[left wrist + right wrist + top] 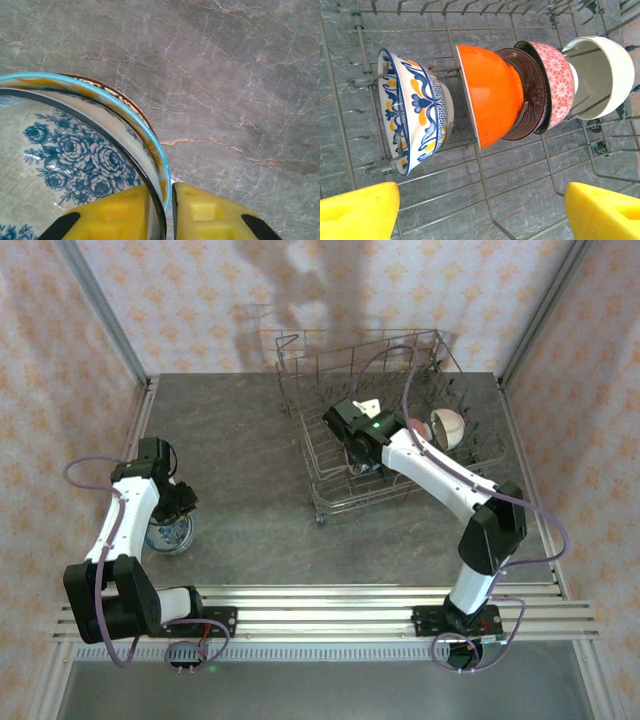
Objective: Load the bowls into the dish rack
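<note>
While five bowls stand on edge between the tines of the dish rack (350,502), the blue-rose bowl (70,160) sits out on the bench (240,440) near its left edge. It is nested in a light-blue-rimmed bowl, and that in a brown-rimmed bowl (121,97) whose lip peeks out just past the blue rim. The left pincer (161,202) is closing on that rim, one yellow pad (120,215) against the inner wall and the other outside, with the lip alone between them. Open marbled bench runs from this stack across to the rack's near corner, and the left wrist view carries the same veined stone well beyond the rim. The rack fills the far right of the bench, its back wires close to the papered wall (200,300). Inside it the right wrist view sorts the row: a blue-and-yellow bowl (415,110) stands slightly apart at one end. Next come an orange bowl (492,95), a brown ribbed bowl (527,95) and a pink lattice bowl (555,82), packed touching. A cream bowl (602,70) stands last, beside the side wires. From above, the right arm covers most of that row, and the cream bowl's pale round sits beside the forearm. The right pincer (482,212) hangs over the rack, its pads spread wide and holding nothing, with open wire floor between them and the row.
</note>
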